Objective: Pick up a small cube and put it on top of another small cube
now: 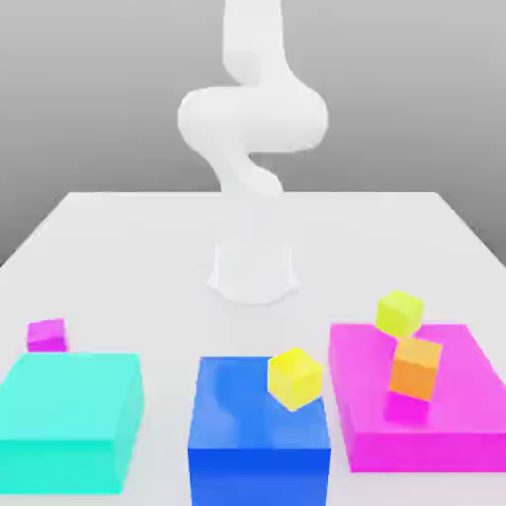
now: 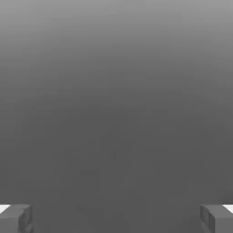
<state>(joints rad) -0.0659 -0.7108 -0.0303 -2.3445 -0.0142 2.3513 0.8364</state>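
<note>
Starting with the biggest, I have the magenta block at the lower right of the exterior view, the turquoise block at the lower left and the blue block at the bottom centre. The arm rises through the upper middle; in the hand view my gripper has its jaws spread wide, nothing between them. Among the small pieces, the yellow cube appears tipped over the blue block, the orange cube and lime cube sit tilted in the right half over or near the magenta block, and the small magenta cube, my likely pick, is at the left edge, just behind the turquoise block. My worry is that block: coming in low, I could clip its rear edge and knock the cube away. The tilted cubes may be unsettled, so a stack on one could slide off, and releasing off-centre would topple it. I see no containers, only solid-looking blocks, so nothing is inside anything.
</note>
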